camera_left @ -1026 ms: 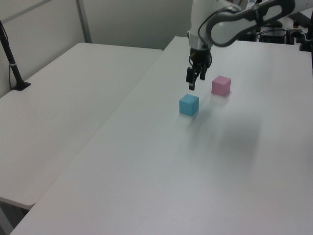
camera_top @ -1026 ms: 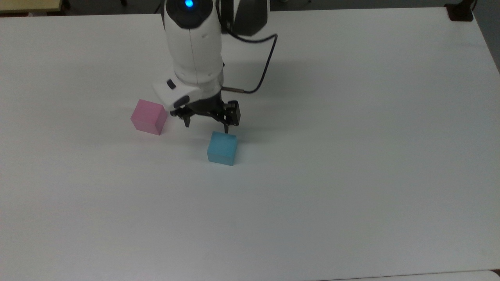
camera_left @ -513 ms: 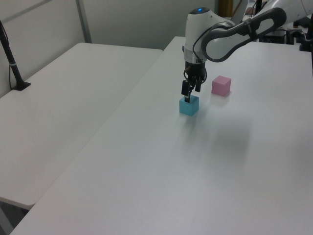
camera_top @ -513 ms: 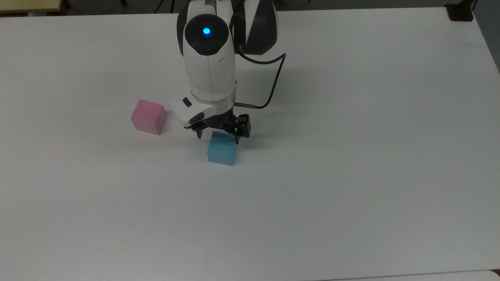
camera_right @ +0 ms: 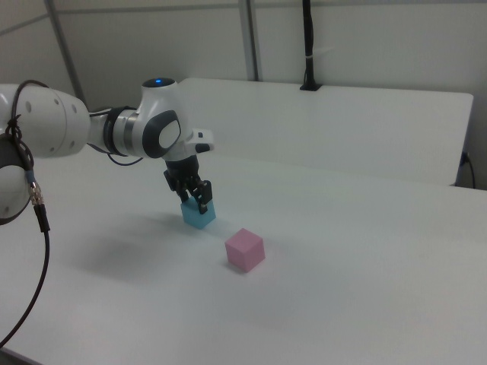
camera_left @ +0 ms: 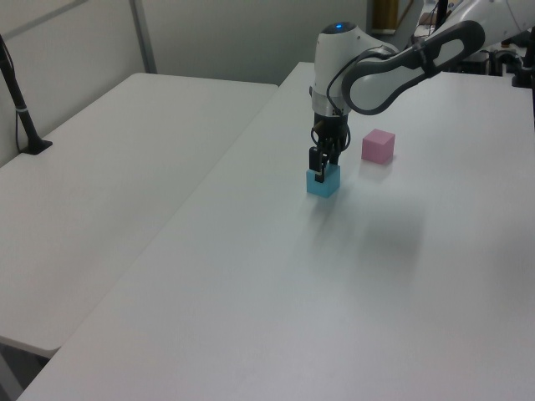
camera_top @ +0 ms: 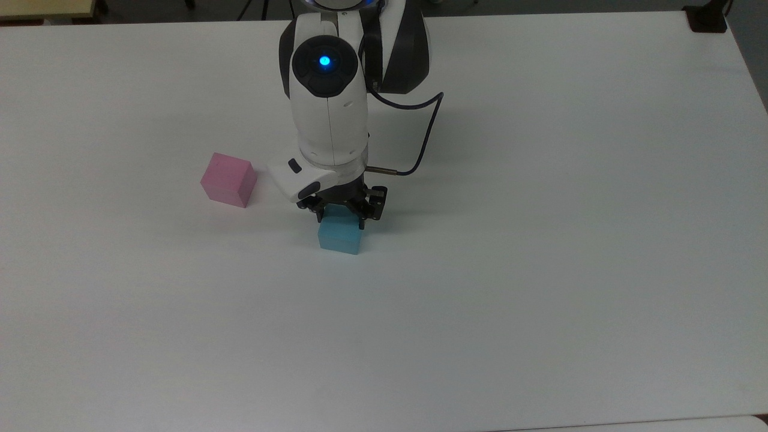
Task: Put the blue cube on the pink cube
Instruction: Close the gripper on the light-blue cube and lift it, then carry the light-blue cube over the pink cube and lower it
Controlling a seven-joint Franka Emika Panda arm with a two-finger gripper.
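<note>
The light blue cube [camera_top: 340,237] rests on the white table [camera_top: 540,240], a little toward the top view's right and front of the pink cube [camera_top: 228,179]. My gripper [camera_top: 340,218] points straight down over the blue cube, open, with one finger at each side of the cube's upper part. Its black fingers hide the cube's rear top edge. In the left view the gripper [camera_left: 320,171] stands at the blue cube [camera_left: 324,183], with the pink cube [camera_left: 378,146] behind and to the right. In the right view the pink cube [camera_right: 245,249] lies apart from the blue cube [camera_right: 198,216].
A black cable [camera_top: 423,135] loops off the wrist at the top view's right. A second white table [camera_left: 109,184] adjoins on the left view's left, carrying a black clamped post [camera_left: 23,117]. A dark clamp [camera_top: 708,18] sits at the top view's far right corner.
The arm has come forward and down from between the cubes. The open fingers, which hovered behind the blue cube, now straddle it. Neither cube has moved.
</note>
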